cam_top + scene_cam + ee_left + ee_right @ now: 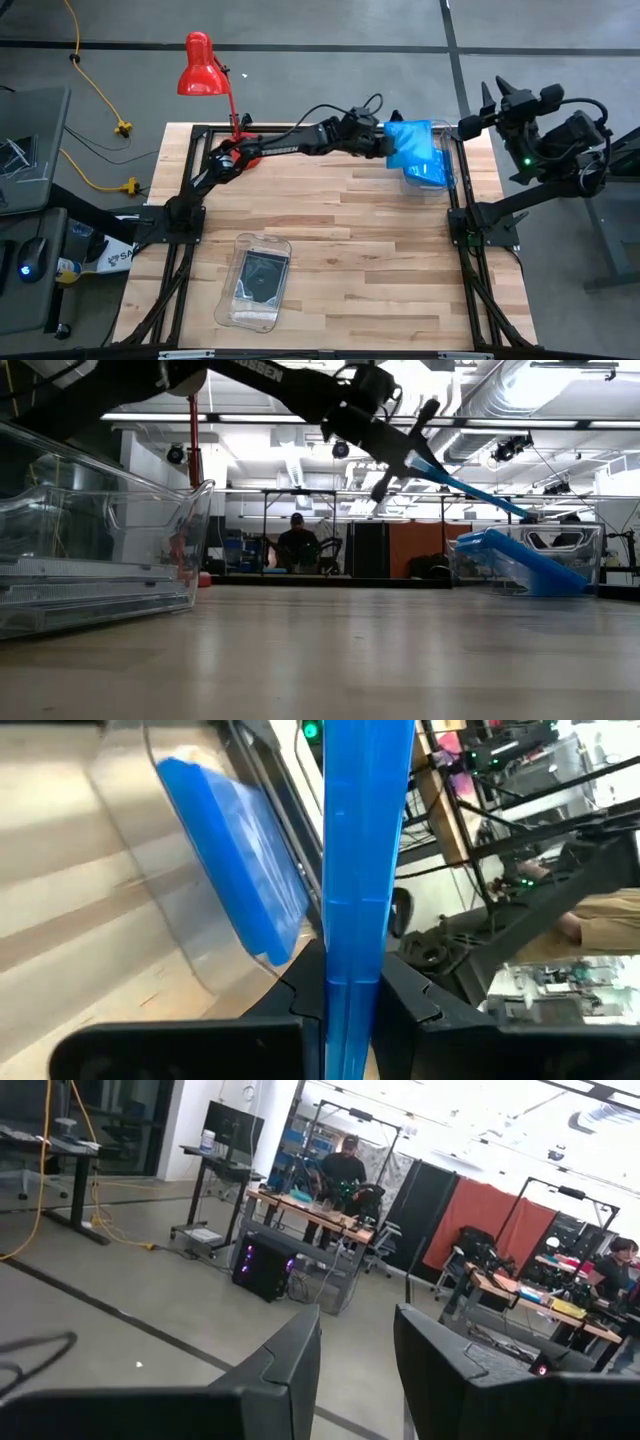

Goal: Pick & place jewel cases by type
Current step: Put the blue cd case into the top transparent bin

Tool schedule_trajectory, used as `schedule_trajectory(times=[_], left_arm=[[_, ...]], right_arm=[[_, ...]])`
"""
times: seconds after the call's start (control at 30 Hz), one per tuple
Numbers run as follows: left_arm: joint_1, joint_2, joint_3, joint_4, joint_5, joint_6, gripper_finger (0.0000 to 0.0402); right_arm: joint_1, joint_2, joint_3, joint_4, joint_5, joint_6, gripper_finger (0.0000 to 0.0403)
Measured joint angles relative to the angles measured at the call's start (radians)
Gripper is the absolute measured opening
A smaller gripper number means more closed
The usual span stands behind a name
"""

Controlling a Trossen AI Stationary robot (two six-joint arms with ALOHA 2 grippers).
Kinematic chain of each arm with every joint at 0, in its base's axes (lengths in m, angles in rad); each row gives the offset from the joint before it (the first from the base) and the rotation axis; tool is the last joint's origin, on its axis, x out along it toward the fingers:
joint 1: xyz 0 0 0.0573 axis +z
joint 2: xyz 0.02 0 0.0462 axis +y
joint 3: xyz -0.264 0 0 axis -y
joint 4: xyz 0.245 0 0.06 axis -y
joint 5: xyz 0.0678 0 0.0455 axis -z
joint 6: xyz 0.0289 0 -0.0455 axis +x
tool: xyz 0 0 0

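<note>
My left gripper reaches across the table's far side and is shut on a bright blue jewel case, which it holds over a clear bin at the far right edge. Another blue case lies slanted in that bin, one edge raised against its wall; it also shows in the left wrist view as the blue case in the bin. A dark jewel case lies flat in a second clear bin near the near left. My right gripper waits open off the table's right side. My left gripper pinches the blue case between its two fingers at one edge, with the case seen edge-on between them. The fingers come from the table's left, slanting down. The case is lifted clear, and its free end tilts down toward the bin.
A red desk lamp stands at the far left corner of the table. The black frame rails run along both sides. Bare wood lies between the two bins. A person sits far behind the table.
</note>
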Motion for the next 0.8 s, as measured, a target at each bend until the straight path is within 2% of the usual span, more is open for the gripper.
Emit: schedule_trajectory(times=[0.2,0.33,0.47,0.8], left_arm=[[-0.011,0.088,0.1,0.01,0.066,-0.021,0.0035],[-0.006,0.108,0.139,-0.016,0.04,-0.024,0.0035],[0.002,0.108,0.148,-0.067,-0.006,-0.023,0.0035],[0.006,0.147,0.146,-0.054,0.029,-0.071,0.0035]], right_arm=[[0.0,0.0,0.0,-0.036,0.033,0.021,0.011],[0.0,0.0,0.0,-0.051,0.062,0.022,0.011],[0.0,0.0,0.0,-0.054,0.065,0.021,0.011],[0.0,0.0,0.0,-0.084,0.066,0.02,0.011]])
